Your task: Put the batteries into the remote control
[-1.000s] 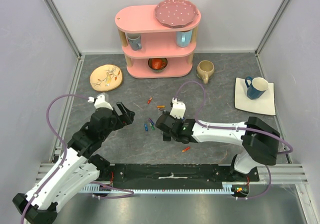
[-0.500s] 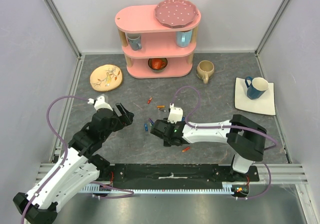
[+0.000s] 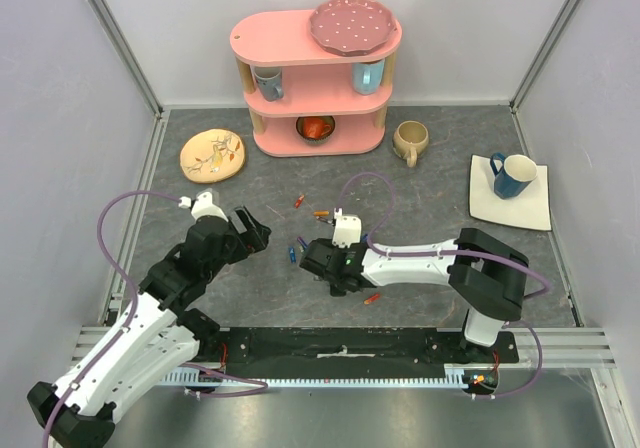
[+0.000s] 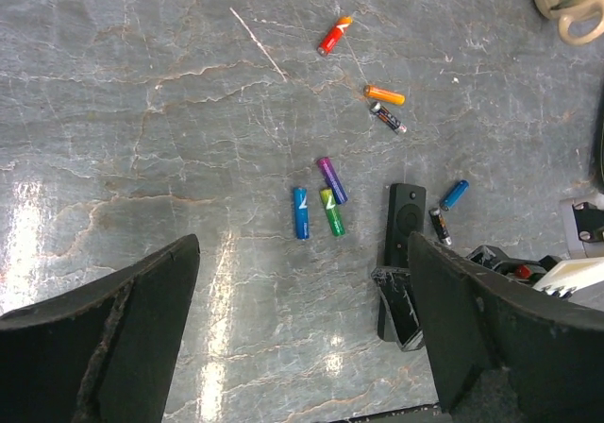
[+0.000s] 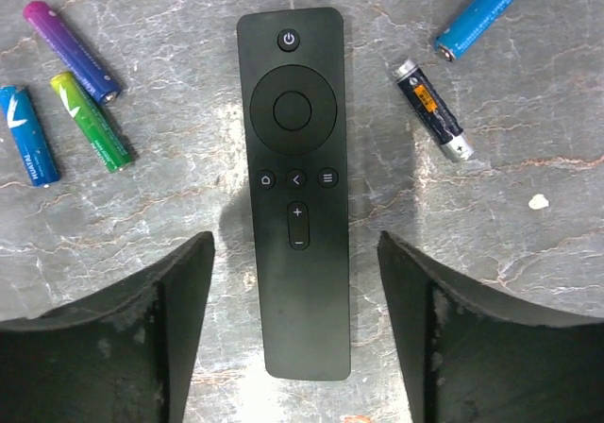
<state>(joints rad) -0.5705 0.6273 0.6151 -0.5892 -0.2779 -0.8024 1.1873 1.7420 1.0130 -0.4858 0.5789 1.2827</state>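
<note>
Tabletop [image 4: 142, 111]: grey stone-look sheet, veined, smooth, semi-gloss, with white glare patches.
Remote control [image 5: 294, 187]: black plastic, smooth and matt, with a soft sheen on the lower half.
Batteries [image 5: 91, 121]: shiny coloured wrap. 1 black one shows bare metal ends.
Right jaws: matt black, inner edges scuffed grey and pitted.
Left jaws: same black, edges rough and worn.
Shelf [image 3: 300, 38]: pink, matt, smooth.
Blue mug [image 3: 515, 176]: glazed, glossy.

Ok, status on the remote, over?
Left gripper open, empty. Right gripper open over remote, buttons up. Batteries loose beside it. Nothing in the way.
</note>
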